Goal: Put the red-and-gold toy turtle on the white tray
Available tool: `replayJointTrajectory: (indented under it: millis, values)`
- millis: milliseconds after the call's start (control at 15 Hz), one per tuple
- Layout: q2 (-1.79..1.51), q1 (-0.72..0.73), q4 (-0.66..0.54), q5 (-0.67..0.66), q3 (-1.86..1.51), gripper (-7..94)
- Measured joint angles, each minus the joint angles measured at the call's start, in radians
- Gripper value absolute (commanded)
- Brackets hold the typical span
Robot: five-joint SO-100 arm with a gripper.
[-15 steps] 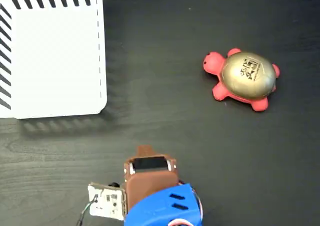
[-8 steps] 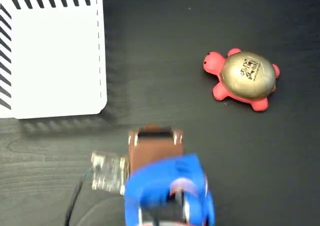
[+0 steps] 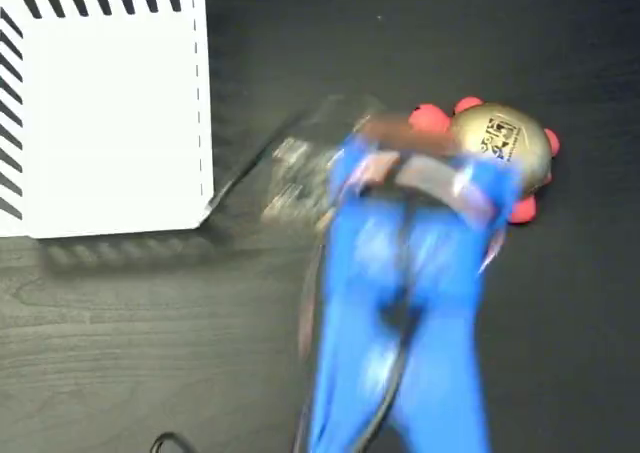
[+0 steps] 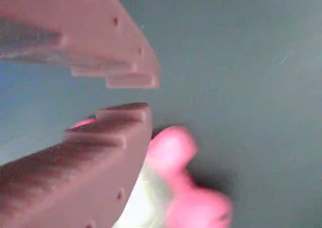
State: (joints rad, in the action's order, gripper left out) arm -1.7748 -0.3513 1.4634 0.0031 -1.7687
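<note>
Fixed view shows the blurred blue arm over the turtle (image 3: 500,143) at about 2 o'clock on the table, well apart from the tray (image 3: 100,103) at 10 o'clock, the gripper (image 4: 128,94) slightly parted and empty, apparently closing in to grasp

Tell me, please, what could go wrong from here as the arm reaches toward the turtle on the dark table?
1. The gripper has only a narrow gap between its fingers, while the red-and-gold toy turtle lies beside and below them, not between. It looks too narrow for the shell and may push the toy away.
2. The arm is motion-blurred in the fixed view, so it seems fast; it could knock the turtle farther from the white tray.
</note>
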Motion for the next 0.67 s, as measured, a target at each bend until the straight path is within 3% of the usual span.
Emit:
replayJointTrajectory:
  millis: [400, 467, 600, 667]
  values:
    - [0.279, -0.146, 0.172, -0.075, 0.428, 0]
    - [0.302, -0.164, 0.192, -0.077, 0.449, 7]
    - [0.35, -0.169, 0.209, -0.074, 0.474, 34]
    - [0.371, -0.163, 0.21, -0.074, 0.474, 42]
